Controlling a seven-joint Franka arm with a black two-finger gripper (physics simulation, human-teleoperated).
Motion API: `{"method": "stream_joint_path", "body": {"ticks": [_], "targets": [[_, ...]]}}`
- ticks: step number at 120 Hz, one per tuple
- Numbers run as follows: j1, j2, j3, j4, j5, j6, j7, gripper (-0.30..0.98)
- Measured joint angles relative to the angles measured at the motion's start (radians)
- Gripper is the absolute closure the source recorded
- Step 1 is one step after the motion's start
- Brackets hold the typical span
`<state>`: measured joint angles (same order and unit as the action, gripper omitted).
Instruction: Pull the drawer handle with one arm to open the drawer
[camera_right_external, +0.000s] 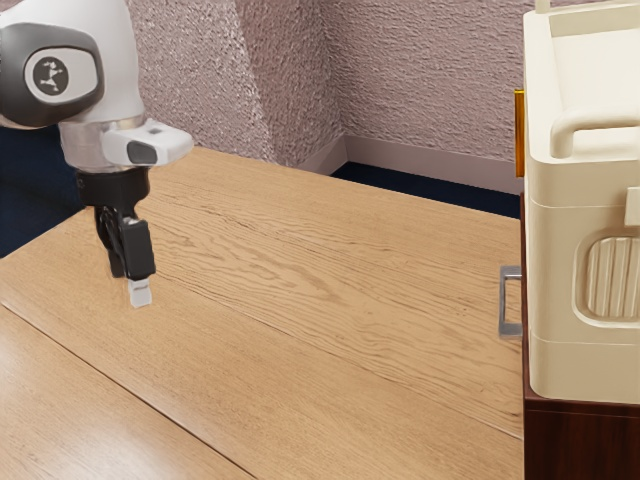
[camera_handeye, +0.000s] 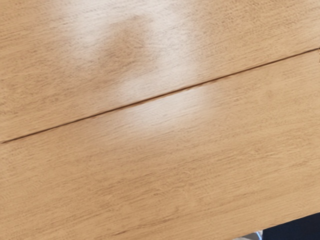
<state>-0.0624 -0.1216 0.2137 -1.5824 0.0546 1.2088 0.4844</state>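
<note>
Tabletop (camera_right_external: 320, 320) stretches between the drawer handle (camera_right_external: 503, 302) and pincer (camera_right_external: 136, 291), whose spread I can't tell.

A round dark emblem (camera_right_external: 50, 74) with a pale branching figure is borne on the pale oval joint cap (camera_right_external: 85, 75) of the robot arm (camera_right_external: 112, 40). No words or numbers can be read.

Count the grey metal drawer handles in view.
1: the grey metal drawer handle is on the side of the dark wooden cabinet facing the arm. The cream box may hide others.
</note>
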Motion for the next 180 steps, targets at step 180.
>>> {"method": "stream_joint_path", "body": {"ticks": [180], "targets": [[-0.070,0.279,-0.252,0.088,-0.444,0.710,2.067,0.30]]}}
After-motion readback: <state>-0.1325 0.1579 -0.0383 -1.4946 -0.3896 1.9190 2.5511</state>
